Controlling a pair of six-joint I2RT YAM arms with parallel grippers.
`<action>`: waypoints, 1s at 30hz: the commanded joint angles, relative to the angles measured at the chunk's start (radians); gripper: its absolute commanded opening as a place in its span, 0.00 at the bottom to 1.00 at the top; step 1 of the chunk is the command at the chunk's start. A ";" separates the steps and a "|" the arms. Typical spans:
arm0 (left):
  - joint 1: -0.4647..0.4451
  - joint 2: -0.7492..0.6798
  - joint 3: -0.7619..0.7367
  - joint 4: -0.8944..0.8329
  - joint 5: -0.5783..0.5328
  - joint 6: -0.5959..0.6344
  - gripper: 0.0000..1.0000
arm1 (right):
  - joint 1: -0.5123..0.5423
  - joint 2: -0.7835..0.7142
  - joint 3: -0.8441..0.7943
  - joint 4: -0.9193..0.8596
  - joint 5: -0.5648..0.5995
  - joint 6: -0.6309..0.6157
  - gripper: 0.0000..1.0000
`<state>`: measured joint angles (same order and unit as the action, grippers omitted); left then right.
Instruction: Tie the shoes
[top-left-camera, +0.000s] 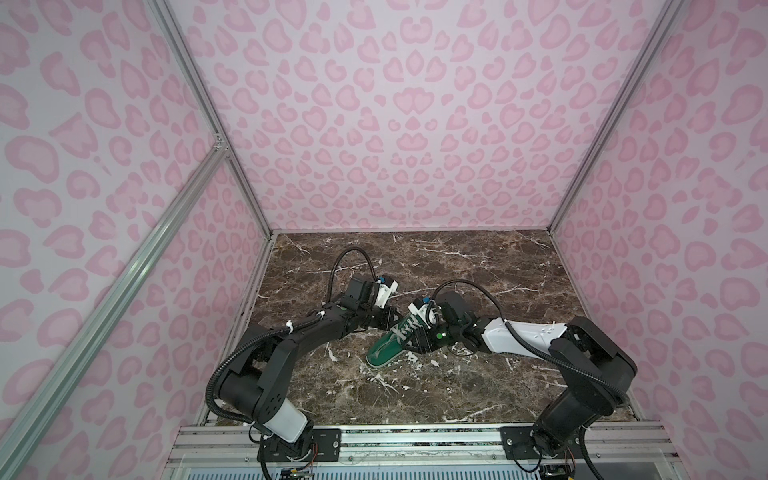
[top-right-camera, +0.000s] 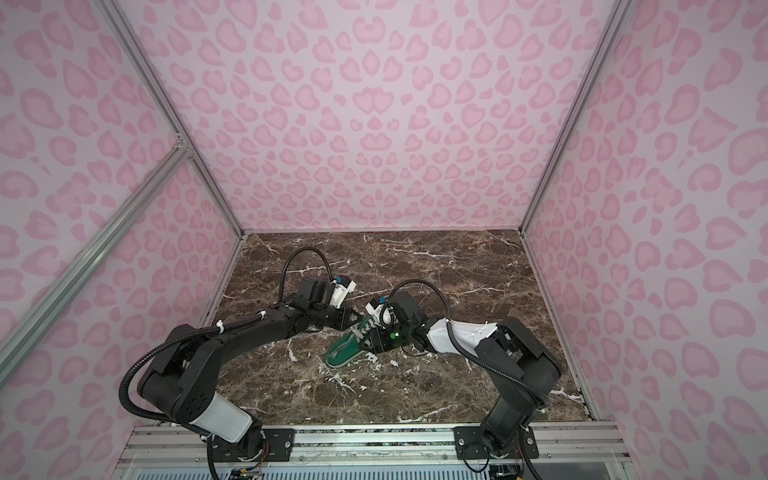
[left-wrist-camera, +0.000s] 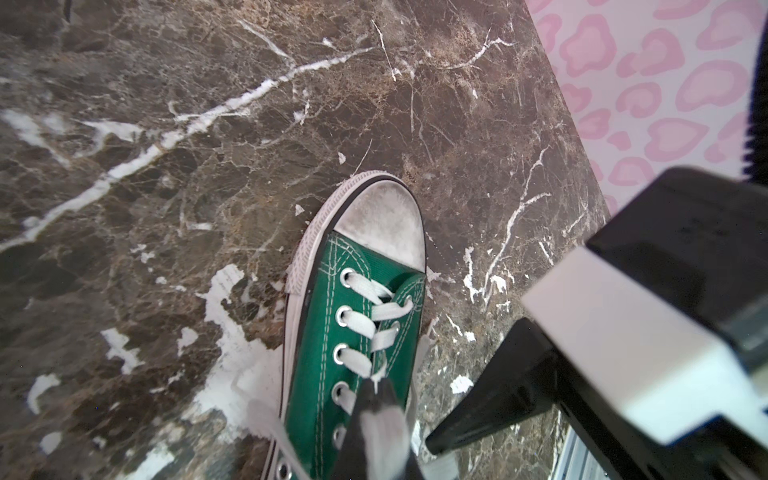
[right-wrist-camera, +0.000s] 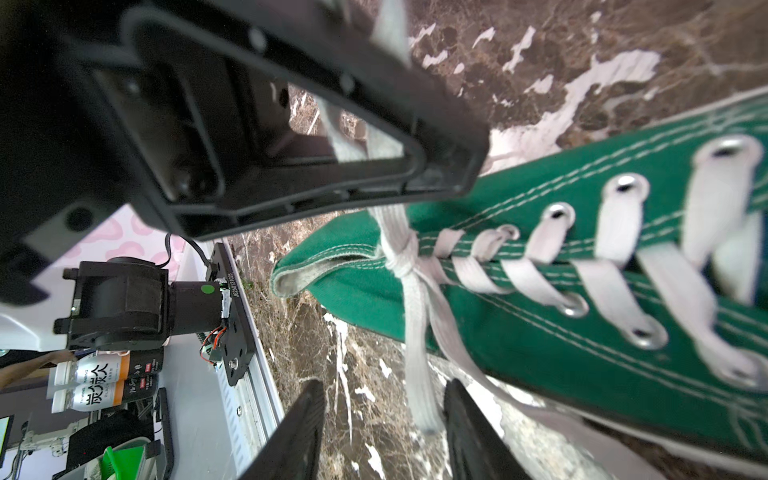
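In both top views, a green sneaker (top-left-camera: 388, 349) is seen lying on the brown marbled desk (top-left-camera: 478, 266) near its middle, heel toward the front rail, with both arms bent in over its laced part; the left gripper (top-left-camera: 388, 318) is set by the laces and the right gripper (top-left-camera: 417, 343) just beside the eyelets. In the left wrist view, the white toe cap (left-wrist-camera: 384, 220) is shown pointing away, and the left gripper's (left-wrist-camera: 376, 419) jaws are seen pressed together on a white lace (left-wrist-camera: 382, 436). In the right wrist view, a first knot (right-wrist-camera: 401, 259) is seen drawn at the top eyelets; a lace end (right-wrist-camera: 417, 374) hangs between the right gripper's (right-wrist-camera: 380, 419) jaws, which stand apart and are not closed on it.
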<state>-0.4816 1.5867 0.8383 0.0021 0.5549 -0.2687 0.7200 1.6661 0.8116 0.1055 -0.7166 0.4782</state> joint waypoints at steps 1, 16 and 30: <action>0.001 0.001 0.010 0.020 0.018 -0.003 0.03 | 0.010 0.039 0.024 -0.006 -0.029 -0.012 0.48; 0.003 0.005 0.002 0.021 0.022 -0.006 0.03 | 0.032 0.108 0.071 -0.042 0.028 -0.026 0.42; 0.009 -0.002 -0.009 0.028 0.022 -0.010 0.03 | 0.044 0.133 0.101 -0.118 0.123 -0.062 0.31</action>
<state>-0.4759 1.5871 0.8337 0.0067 0.5659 -0.2790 0.7612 1.7859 0.9131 0.0341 -0.6464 0.4335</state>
